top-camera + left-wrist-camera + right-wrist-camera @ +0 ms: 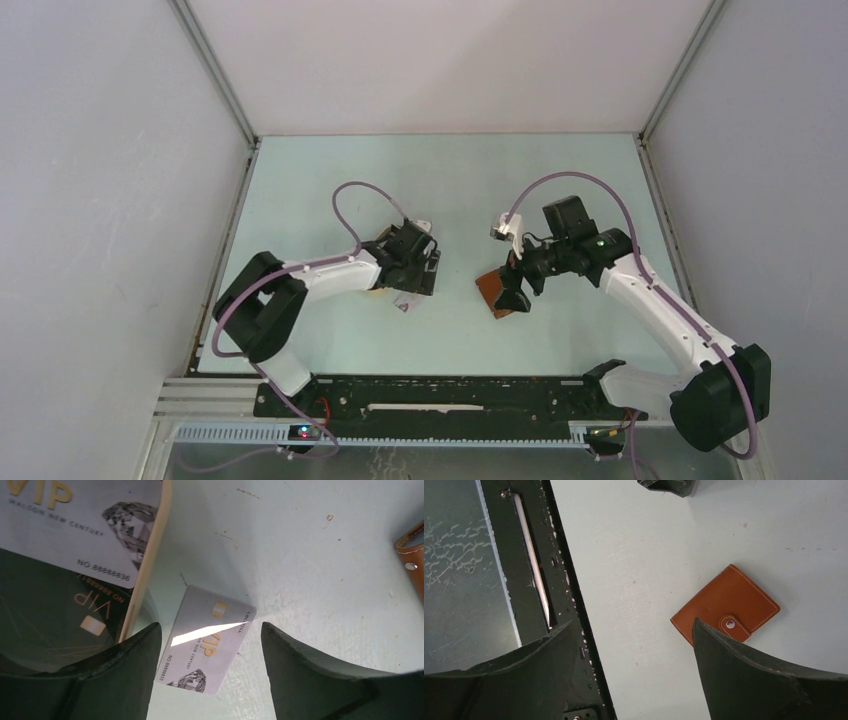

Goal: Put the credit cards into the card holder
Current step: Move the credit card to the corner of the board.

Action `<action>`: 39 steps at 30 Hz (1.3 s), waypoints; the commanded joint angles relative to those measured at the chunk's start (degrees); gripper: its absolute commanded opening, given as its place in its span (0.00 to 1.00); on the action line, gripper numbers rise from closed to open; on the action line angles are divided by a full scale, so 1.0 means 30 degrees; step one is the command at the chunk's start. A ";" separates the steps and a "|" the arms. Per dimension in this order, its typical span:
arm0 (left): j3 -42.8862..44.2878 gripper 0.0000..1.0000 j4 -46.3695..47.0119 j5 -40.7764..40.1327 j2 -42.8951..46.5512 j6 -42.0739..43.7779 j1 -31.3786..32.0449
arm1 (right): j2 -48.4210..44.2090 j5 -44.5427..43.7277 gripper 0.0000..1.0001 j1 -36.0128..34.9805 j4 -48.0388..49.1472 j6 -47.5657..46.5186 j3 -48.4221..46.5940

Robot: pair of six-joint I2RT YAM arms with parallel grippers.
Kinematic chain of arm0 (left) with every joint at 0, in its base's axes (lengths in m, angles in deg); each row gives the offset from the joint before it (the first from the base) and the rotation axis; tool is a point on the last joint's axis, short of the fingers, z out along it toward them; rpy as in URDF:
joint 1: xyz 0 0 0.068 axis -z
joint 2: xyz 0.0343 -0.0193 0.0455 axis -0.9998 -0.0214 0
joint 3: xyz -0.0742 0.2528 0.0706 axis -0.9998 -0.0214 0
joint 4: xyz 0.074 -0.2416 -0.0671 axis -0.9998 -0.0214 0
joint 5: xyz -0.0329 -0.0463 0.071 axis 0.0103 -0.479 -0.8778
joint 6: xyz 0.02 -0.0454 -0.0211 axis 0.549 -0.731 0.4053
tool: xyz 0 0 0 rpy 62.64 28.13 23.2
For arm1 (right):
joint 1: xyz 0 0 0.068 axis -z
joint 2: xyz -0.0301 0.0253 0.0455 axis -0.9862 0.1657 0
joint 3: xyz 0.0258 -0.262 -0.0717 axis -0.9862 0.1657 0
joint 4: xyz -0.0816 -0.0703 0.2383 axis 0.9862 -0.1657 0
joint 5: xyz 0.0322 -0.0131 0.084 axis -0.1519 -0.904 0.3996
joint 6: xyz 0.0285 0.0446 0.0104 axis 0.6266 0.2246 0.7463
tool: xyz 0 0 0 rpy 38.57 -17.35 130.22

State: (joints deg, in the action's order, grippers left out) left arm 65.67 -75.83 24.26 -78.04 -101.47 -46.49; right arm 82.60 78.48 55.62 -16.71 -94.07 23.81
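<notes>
Between the left fingers, which stood spread and pinched nothing, a silver card lay flat on the surface, printed face up and skewed to the fingers. Just beside it sat the tray, its cream rim close to the card's edge; inside, a grey card lay partly over a dark card. A corner of the wallet showed at the edge of that view, well apart from the silver card. From above, the left fingers hung over the tray's end with the silver card poking out near them, and the wallet lay farther right, under the right fingers. Those were spread too and held nothing. In the right wrist view the wallet lay closed on the surface, clasp tab snapped, with one finger covering its near corner; whether that finger touched the leather could not be told.
</notes>
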 commanded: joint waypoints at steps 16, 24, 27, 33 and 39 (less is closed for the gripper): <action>-0.1007 0.63 0.1246 0.3985 -0.0642 -0.0450 0.0025 | -0.1272 0.1593 0.88 -0.0208 -0.1279 -0.1730 -0.0061; -0.1119 0.62 0.1175 0.4210 -0.0936 -0.0685 0.1016 | -0.2130 0.1963 0.88 -0.0973 -0.1205 -0.2812 0.0632; -0.1219 0.63 0.0944 0.3899 -0.0670 -0.0528 0.1167 | -0.2330 0.2123 0.88 -0.1088 -0.1089 -0.3267 0.0915; -0.0600 0.69 -0.0699 0.1799 0.0554 0.0896 0.1089 | -0.2821 0.2233 0.88 -0.1665 -0.0757 -0.4035 0.1618; 0.0382 0.70 -0.2259 0.1953 -0.0579 0.2363 0.0769 | -0.2988 0.2043 0.88 -0.2120 -0.0654 -0.4226 0.1738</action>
State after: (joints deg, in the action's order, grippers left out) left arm 65.06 -76.35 30.88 -78.11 -98.56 -43.58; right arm 74.99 83.86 50.09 -19.81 -105.06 29.12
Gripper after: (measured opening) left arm 0.708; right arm 0.879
